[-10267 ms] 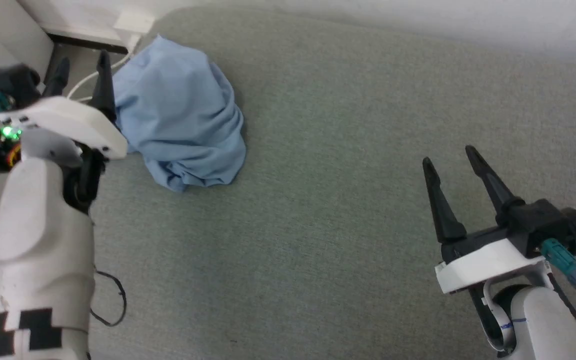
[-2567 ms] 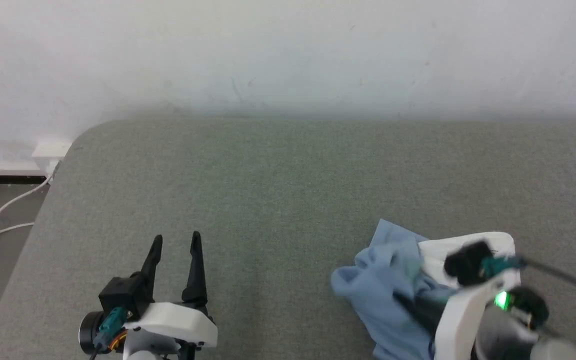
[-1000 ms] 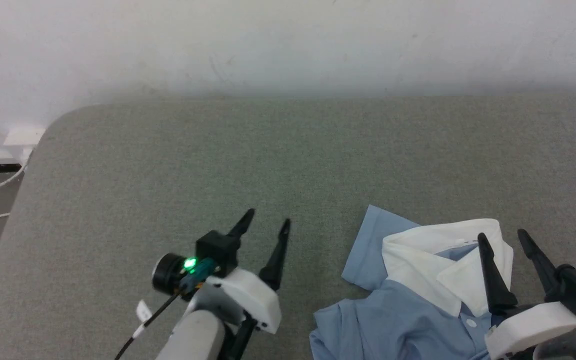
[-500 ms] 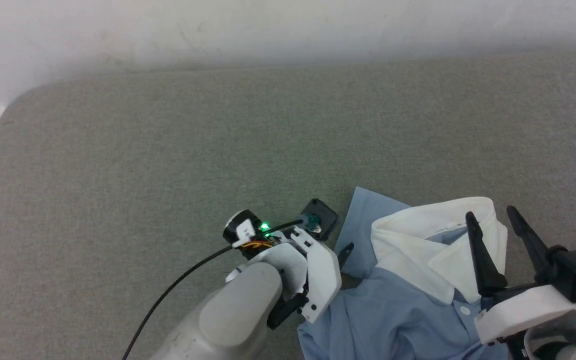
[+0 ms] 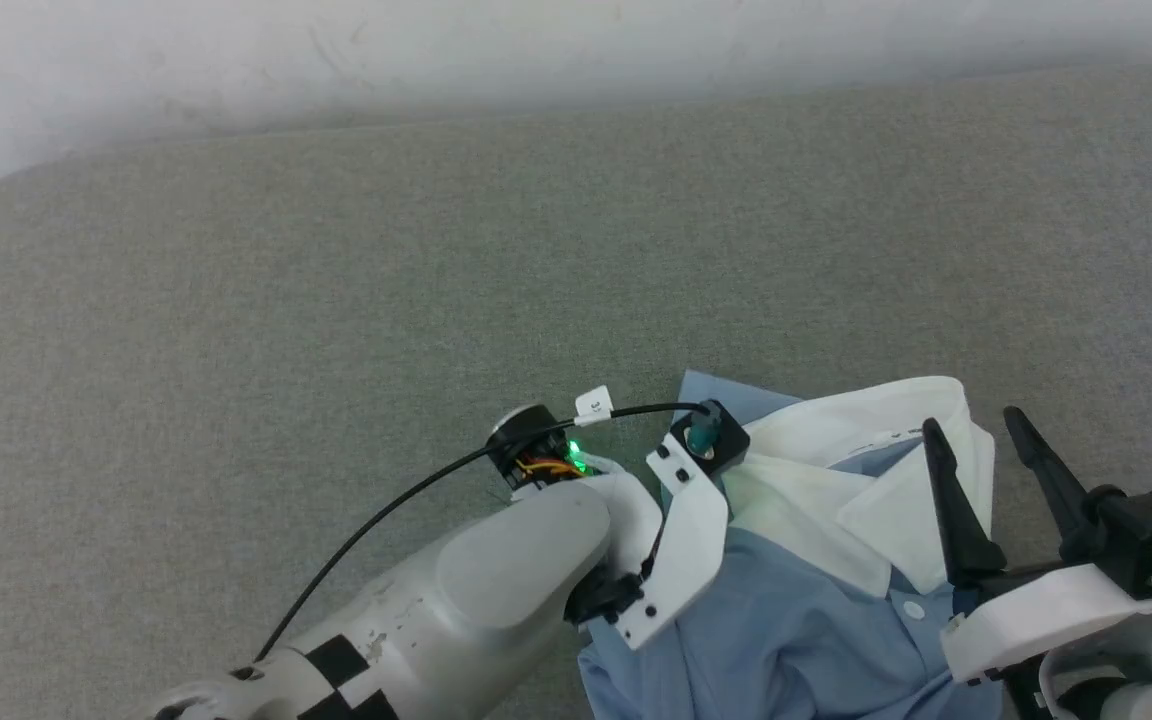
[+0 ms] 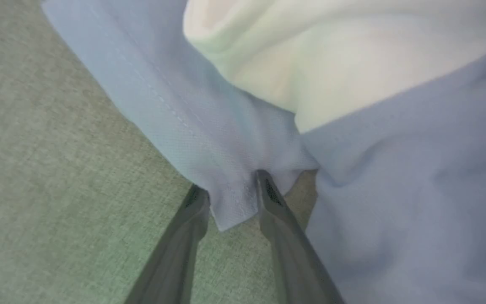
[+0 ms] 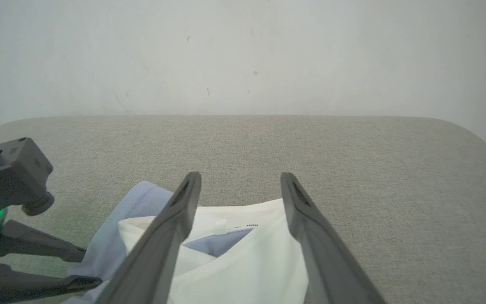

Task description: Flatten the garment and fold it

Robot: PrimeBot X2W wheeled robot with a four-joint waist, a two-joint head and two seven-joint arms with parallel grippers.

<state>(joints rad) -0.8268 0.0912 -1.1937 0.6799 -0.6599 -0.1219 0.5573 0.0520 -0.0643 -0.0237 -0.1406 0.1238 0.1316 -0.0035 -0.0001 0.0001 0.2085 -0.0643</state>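
On the grey-green cushion (image 5: 336,300), toward the lower right of the head view, the shirt (image 5: 796,640) lies crumpled. Its white collar (image 5: 836,470) is spread open and faces up, with one button (image 5: 913,609) showing below it. The left gripper (image 6: 229,183) points down at the shirt's left edge. Its fingers (image 6: 276,211) sit either side of a blue corner and touch it, but I cannot tell whether they pinch it. The right gripper (image 5: 971,420) hovers over the collar's right side with its fingers wide apart, holding nothing.

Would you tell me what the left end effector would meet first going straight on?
The light blue polo shirt: a corner of its cloth lies between the fingers of the left end effector, and the white collar seems further on.
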